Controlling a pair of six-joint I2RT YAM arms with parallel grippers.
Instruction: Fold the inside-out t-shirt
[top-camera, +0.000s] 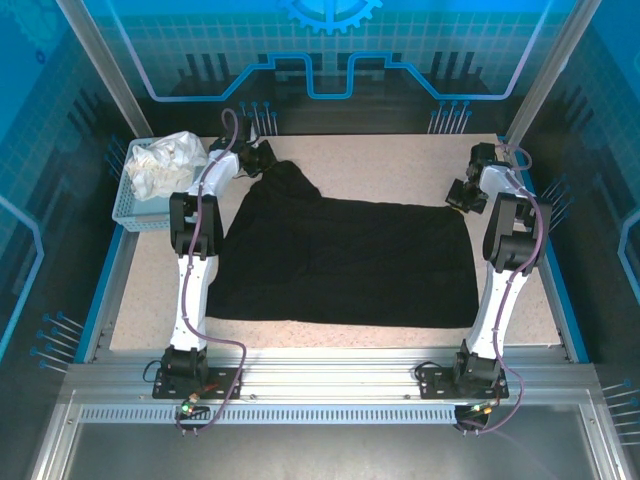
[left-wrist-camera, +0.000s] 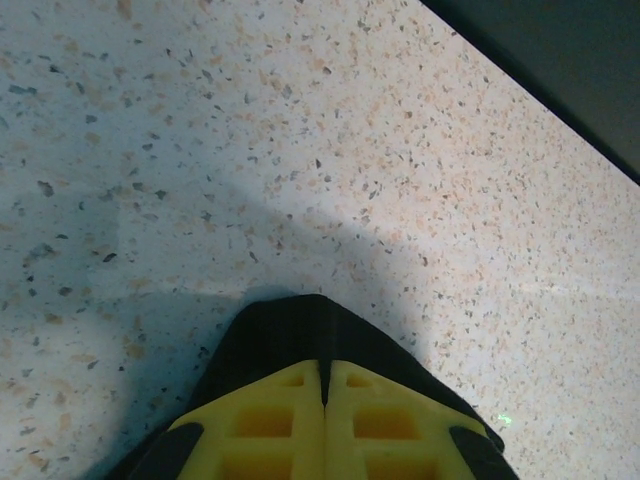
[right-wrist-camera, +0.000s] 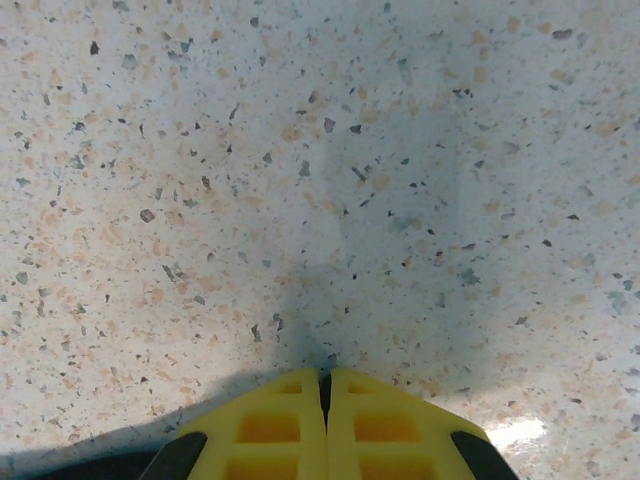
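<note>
Reading the t-shirt (top-camera: 345, 260) first: it lies spread mostly flat in the middle of the tabletop (top-camera: 400, 160), a black, roughly rectangular shape whose far left corner is drawn up into a small peak. No print shows on the side facing up.

I judge it soft, light and limp. It will sag and trail from any held point rather than keep a shape, and a wide panel like this can drag on the speckled surface and wrinkle. The best holds are the corners and hems, pinched right at the edge so that only the layers I mean to lift come along. Two far corners raised together should carry a fold more evenly than one.

My left gripper (top-camera: 262, 158) sits at that raised peak, closed on the fabric. In the left wrist view the yellow fingers (left-wrist-camera: 270, 425) meet, with black cloth bunched just ahead of them.

My right gripper (top-camera: 462, 195) is at the far right corner, its fingers pressed together. The right wrist view shows bare tabletop ahead of the tips, and the shirt's corner is pinched between them.

A basket (top-camera: 125, 215) holding a white cloth (top-camera: 165, 165) stands at the far left, apart from the shirt.
</note>
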